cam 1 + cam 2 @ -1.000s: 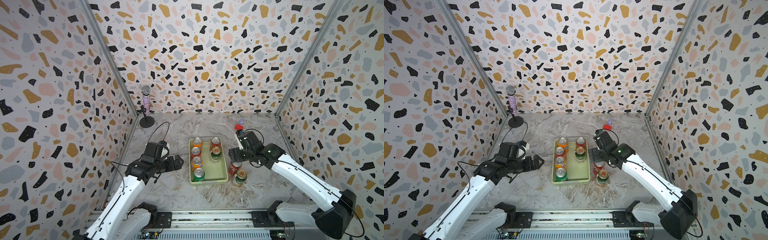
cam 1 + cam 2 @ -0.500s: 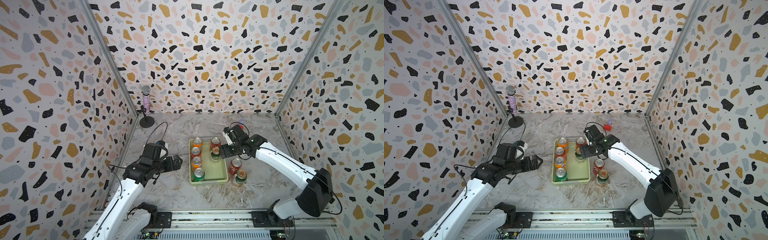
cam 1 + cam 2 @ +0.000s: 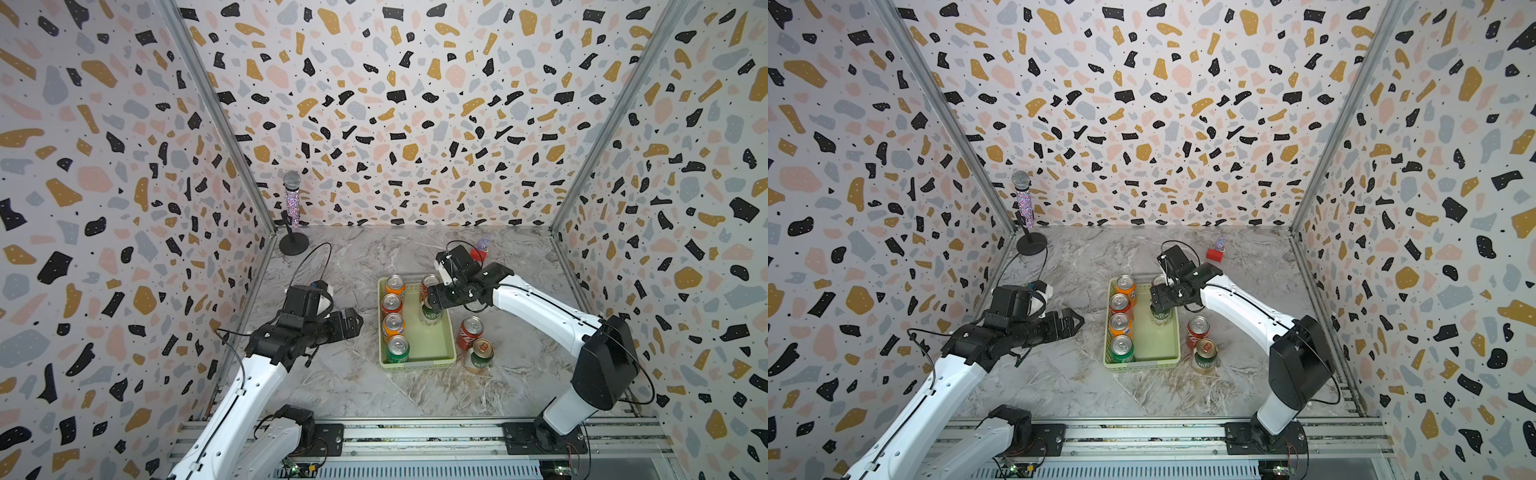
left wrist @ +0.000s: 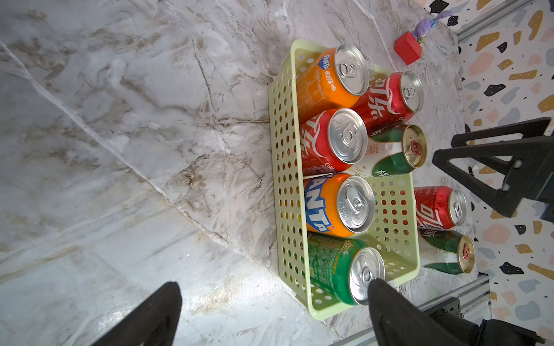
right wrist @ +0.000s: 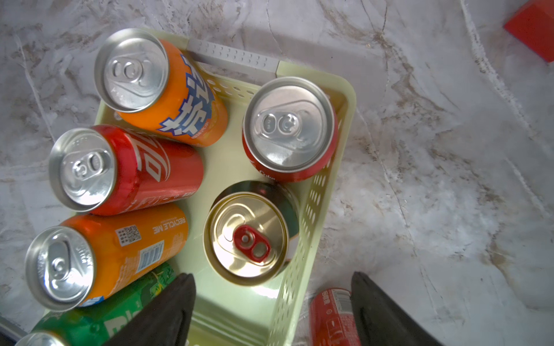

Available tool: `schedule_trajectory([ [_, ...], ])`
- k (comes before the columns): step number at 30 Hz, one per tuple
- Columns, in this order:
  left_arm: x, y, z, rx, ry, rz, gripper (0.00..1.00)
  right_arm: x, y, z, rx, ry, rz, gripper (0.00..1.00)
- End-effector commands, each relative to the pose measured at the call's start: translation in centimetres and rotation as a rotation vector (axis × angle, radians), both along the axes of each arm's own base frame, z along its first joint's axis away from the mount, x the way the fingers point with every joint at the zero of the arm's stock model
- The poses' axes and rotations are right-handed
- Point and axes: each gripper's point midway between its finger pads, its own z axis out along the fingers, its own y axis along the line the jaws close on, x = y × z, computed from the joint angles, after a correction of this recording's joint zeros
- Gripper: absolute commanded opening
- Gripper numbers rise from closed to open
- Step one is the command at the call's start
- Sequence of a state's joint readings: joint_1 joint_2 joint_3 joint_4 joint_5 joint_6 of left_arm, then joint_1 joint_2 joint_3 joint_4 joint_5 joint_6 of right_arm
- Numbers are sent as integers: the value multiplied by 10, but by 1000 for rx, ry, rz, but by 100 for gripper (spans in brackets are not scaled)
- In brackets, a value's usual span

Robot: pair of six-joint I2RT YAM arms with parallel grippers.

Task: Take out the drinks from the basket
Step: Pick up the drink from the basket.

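Note:
The pale green basket point(image 3: 415, 364) holds several upright drinks: a left column of orange point(image 3: 395, 285), red, orange and bright green point(image 3: 398, 348) cans, and at the far right a red can point(image 5: 289, 125) and a dark green, gold-topped can point(image 5: 245, 233). My right gripper point(image 3: 434, 301) hovers open just above that dark green can point(image 4: 389, 149), with nothing between its fingers. A red can point(image 3: 471, 332) and a dark green can point(image 3: 480, 354) stand on the table right of the basket. My left gripper point(image 3: 355, 322) is open and empty, left of the basket.
A microphone on a round stand point(image 3: 292, 199) stands in the back left corner. A small red block point(image 3: 1214, 254) with a purple thing beside it lies behind the basket at the right. Patterned walls close three sides; a metal rail point(image 3: 415, 436) runs along the front.
My right gripper has swung left from above the cans beside the basket to over the basket's right column, and its jaws have narrowed somewhat. The left arm has barely moved.

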State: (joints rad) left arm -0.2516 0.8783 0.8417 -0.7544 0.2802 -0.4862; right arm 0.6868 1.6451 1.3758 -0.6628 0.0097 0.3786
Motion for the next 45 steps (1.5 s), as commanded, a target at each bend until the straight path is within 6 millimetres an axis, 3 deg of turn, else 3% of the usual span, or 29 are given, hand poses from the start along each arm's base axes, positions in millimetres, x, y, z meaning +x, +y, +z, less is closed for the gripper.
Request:
schedule_trajectory([
  [1, 3, -2, -1, -14, -11, -6, 100, 8, 11, 15, 33, -33, -2, 86],
  [25, 1, -5, -1, -39, -12, -11, 100, 24, 33, -33, -48, -20, -11, 84],
  [36, 2, -6, -1, -45, -11, -12, 100, 25, 27, -53, -103, -24, -33, 80],
  [45, 2, -7, -2, -46, -8, -12, 100, 10, 18, -55, -136, -28, -18, 78],
])
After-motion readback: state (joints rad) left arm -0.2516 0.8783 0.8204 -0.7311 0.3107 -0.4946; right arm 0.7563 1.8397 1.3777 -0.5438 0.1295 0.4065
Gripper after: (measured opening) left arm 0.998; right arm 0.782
